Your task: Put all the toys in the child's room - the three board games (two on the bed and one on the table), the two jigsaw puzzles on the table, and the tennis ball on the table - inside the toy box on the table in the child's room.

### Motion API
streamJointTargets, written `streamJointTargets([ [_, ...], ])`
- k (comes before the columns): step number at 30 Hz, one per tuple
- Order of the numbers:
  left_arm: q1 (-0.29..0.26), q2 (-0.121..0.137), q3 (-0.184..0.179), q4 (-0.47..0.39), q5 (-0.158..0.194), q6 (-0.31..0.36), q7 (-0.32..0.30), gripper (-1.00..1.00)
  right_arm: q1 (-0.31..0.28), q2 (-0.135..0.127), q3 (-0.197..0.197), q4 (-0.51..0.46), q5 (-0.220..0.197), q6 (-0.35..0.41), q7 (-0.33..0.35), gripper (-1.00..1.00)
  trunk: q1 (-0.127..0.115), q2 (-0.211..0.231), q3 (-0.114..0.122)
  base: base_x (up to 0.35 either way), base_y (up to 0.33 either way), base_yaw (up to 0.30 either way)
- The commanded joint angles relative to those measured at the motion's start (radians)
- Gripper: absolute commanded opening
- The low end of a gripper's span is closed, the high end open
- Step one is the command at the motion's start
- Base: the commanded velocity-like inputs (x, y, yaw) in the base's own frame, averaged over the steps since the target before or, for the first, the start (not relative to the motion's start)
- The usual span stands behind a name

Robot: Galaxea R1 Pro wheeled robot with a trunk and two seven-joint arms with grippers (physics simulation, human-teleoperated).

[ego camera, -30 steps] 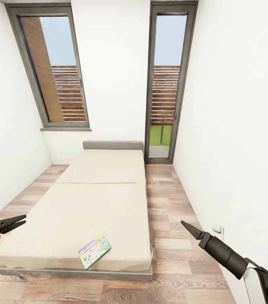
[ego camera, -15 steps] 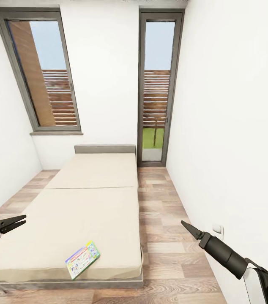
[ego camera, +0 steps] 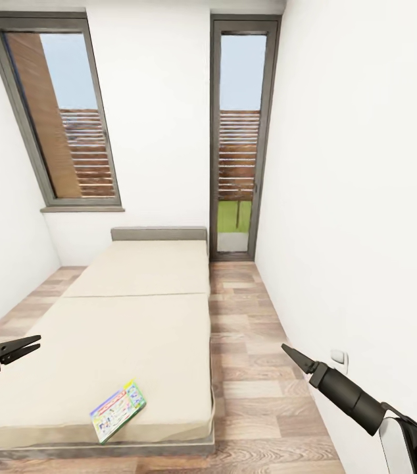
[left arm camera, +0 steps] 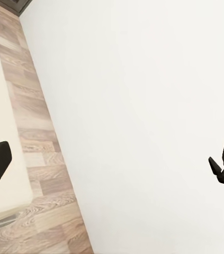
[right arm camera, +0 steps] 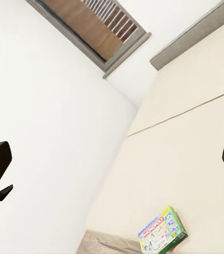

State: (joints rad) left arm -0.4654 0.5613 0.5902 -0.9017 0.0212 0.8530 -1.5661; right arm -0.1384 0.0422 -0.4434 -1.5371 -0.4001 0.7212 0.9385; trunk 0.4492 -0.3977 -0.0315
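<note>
A pale green-edged game box (ego camera: 118,411) lies flat near the foot of the bed (ego camera: 123,329). The left hand (ego camera: 29,345) and right hand (ego camera: 287,351) hang released, each grasping nothing.

- The bed (ego camera: 136,316): its near left corner runs off the head view's edge.
- The board game (ego camera: 118,410) near the bed's foot: print too small to read.
- Left gripper (ego camera: 27,345): arm cut off beside the bed.
</note>
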Motion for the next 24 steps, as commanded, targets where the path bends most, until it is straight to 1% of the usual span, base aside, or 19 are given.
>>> streamJointTargets([
  [1,-0.001,0.000,0.000,0.000,-0.002,0.011,-0.005,1.00,-0.001,0.001,-0.002,0.000,-0.003,0.006,0.002,1.00,0.001,-0.002,-0.002,0.095,-0.180,-0.003],
  [4,-0.001,0.000,0.000,0.000,-0.002,0.011,-0.005,1.00,-0.001,0.001,-0.002,0.000,-0.003,0.006,0.002,1.00,0.001,-0.002,-0.002,0.065,-0.118,-0.002],
  [10,-0.001,0.000,0.000,0.000,-0.003,0.011,-0.005,1.00,-0.001,0.001,-0.002,0.000,-0.003,0.006,0.002,1.00,0.001,-0.002,-0.002,0.025,-0.039,-0.001],
  [24,-0.001,0.000,0.000,0.000,-0.003,0.011,-0.005,1.00,-0.001,0.001,-0.001,0.000,-0.002,0.006,0.002,1.00,0.001,-0.002,-0.002,0.103,0.083,0.000],
])
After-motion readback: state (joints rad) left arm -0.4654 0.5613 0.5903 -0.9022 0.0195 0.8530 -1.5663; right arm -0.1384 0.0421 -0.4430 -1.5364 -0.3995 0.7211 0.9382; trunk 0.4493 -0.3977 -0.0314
